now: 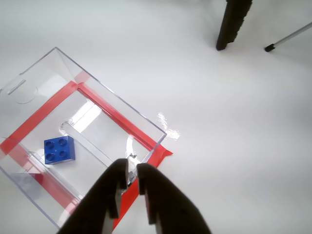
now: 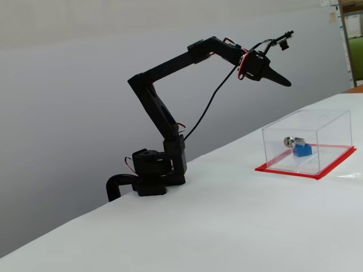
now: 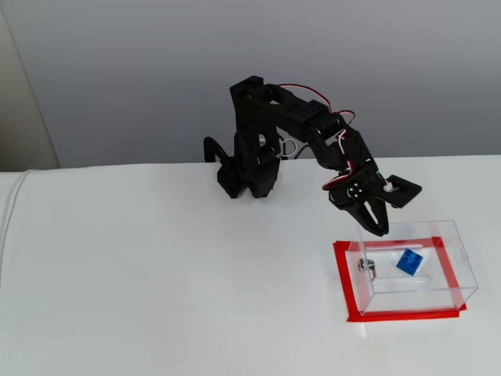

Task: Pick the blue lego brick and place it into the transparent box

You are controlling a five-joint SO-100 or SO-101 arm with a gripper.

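The blue lego brick [image 1: 59, 149] lies studs up on the floor of the transparent box [image 1: 112, 92], free of the gripper. In both fixed views the brick [image 2: 302, 150] [image 3: 409, 262] rests inside the clear walls [image 2: 309, 122] [image 3: 463, 276], which stand within a red tape outline [image 2: 283, 169] [image 3: 344, 283]. My gripper [image 1: 131, 168] hovers above the box's near corner, fingers almost together and holding nothing. From the side, the gripper [image 2: 286, 83] hangs well above the box and to its left. Seen from above, the gripper [image 3: 381, 229] points down at the box's back-left edge.
A small silver lock is fixed in the box's wall near the brick. A black leg [image 1: 233, 22] and a thin metal rod [image 1: 290, 36] stand on the white table beyond the box. The arm's base [image 3: 246, 176] sits at the table's back edge.
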